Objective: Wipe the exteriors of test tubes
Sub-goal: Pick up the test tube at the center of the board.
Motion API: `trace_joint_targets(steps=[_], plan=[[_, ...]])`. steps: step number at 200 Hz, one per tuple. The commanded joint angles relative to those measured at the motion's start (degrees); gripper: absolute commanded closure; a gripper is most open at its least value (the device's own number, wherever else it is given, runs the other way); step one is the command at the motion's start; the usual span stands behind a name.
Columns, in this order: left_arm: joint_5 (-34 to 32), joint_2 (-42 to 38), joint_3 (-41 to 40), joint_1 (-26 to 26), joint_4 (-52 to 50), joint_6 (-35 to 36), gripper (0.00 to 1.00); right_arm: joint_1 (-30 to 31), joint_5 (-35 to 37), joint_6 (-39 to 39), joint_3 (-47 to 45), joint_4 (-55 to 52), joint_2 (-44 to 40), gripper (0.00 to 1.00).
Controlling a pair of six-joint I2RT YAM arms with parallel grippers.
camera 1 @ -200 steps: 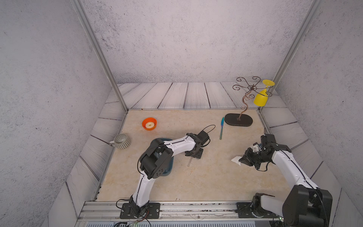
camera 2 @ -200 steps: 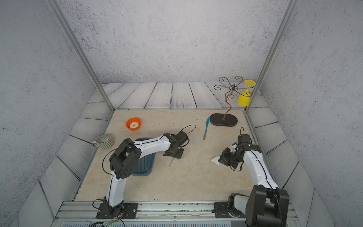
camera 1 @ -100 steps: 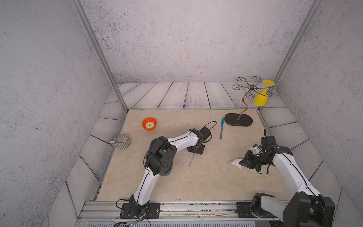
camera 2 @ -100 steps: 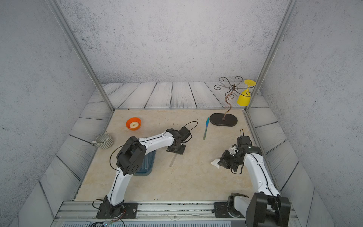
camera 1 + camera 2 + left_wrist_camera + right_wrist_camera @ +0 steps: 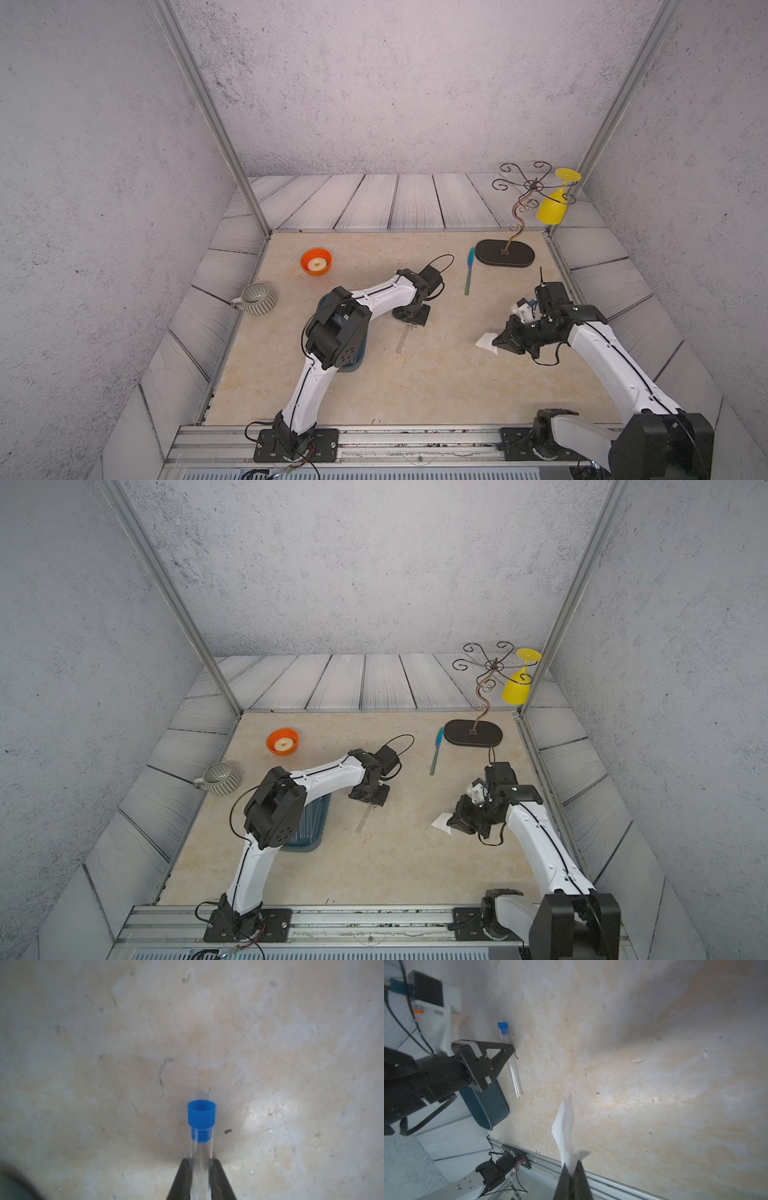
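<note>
Top view of a beige table with two robot arms. At the centre, the left gripper is clamped on one clear tube just below its blue cap. The tube seems to rest on the table, rounded end toward 6 o'clock, though no view settles that. At 3 o'clock the right gripper pinches a white tissue by one edge, well apart from the tube.

Risks: the grip sits near the cap, so the long free end could swing or slip once the tissue presses on it. The limp tissue may fold away instead of wrapping the tube.

Counts: one tube in hand, with more faintly visible in one blue tray at 8 o'clock, too unclear to count. There is one tissue, one orange bowl at 11, one striped mug at 9, one teal knife at 1, and one wire stand carrying one yellow glass at 2
</note>
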Motion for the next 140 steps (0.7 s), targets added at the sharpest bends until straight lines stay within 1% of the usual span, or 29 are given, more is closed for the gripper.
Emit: trace_joint_targets(steps=[1, 31, 42, 77, 115, 140], plan=[[4.9, -5.9, 2.2, 1.8, -6.1, -0.3, 0.87, 5.3, -2.3, 2.8, 2.4, 4.8, 1.0, 0.95], [9.8, -11.9, 2.9, 3.4, -9.6, -2.3, 0.87, 12.1, -5.6, 5.4, 4.6, 12.9, 3.1, 0.94], [11.8, -14.0, 2.8, 4.0, -10.3, -3.4, 0.87, 15.1, -6.4, 5.5, 7.0, 14.7, 4.8, 0.94], [18.5, -19.6, 2.1, 6.0, -10.8, -8.0, 0.87, 22.9, -5.5, 5.7, 13.4, 18.1, 9.4, 0.94], [24.1, -23.6, 1.0, 7.9, -8.2, -13.3, 0.87, 26.7, -4.5, 8.7, 18.4, 23.9, 12.8, 0.94], [28.0, -25.7, -0.9, 8.9, -3.8, -17.1, 0.87, 29.0, -5.0, 8.2, 22.0, 24.1, 16.0, 0.94]])
